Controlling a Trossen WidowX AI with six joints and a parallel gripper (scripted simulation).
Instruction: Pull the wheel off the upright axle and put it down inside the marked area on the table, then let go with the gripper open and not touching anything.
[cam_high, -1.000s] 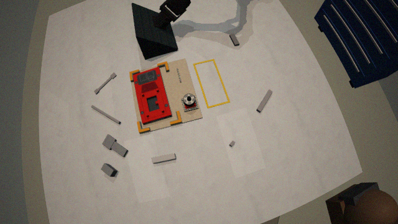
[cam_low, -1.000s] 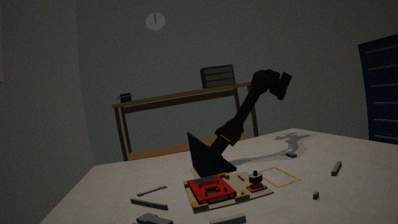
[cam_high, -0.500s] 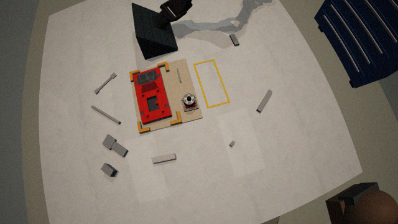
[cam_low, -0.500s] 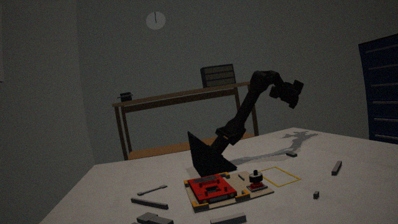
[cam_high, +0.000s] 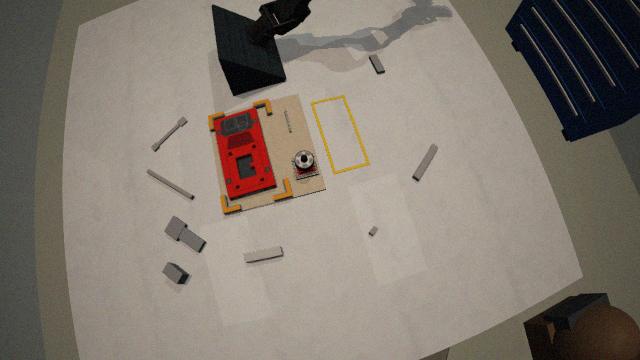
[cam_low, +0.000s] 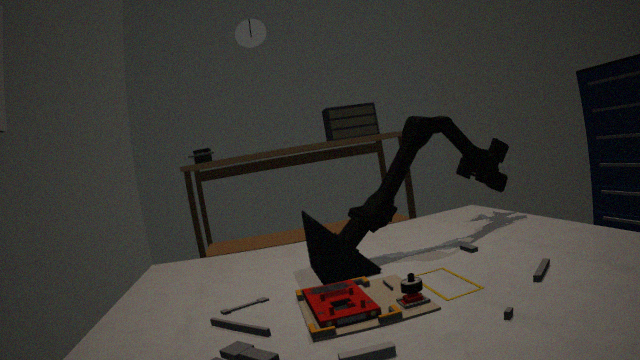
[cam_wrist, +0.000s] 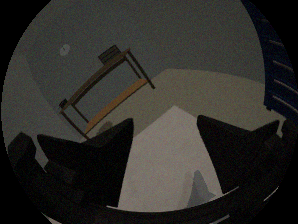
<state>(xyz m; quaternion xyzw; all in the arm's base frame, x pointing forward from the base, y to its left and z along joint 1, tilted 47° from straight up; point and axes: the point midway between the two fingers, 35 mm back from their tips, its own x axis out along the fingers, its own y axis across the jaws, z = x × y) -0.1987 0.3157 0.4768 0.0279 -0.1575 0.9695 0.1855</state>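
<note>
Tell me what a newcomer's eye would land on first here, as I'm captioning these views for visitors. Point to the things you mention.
Probably the bright red panel (cam_high: 235, 172) (cam_low: 332, 312), lying between orange corner brackets on a tan board (cam_high: 285, 145) (cam_low: 425, 309). Next, likely the black arm (cam_low: 395, 175), rising behind the board in the exterior view, and the yellow outlined area (cam_high: 326, 137) (cam_low: 431, 284) beside it.
</note>
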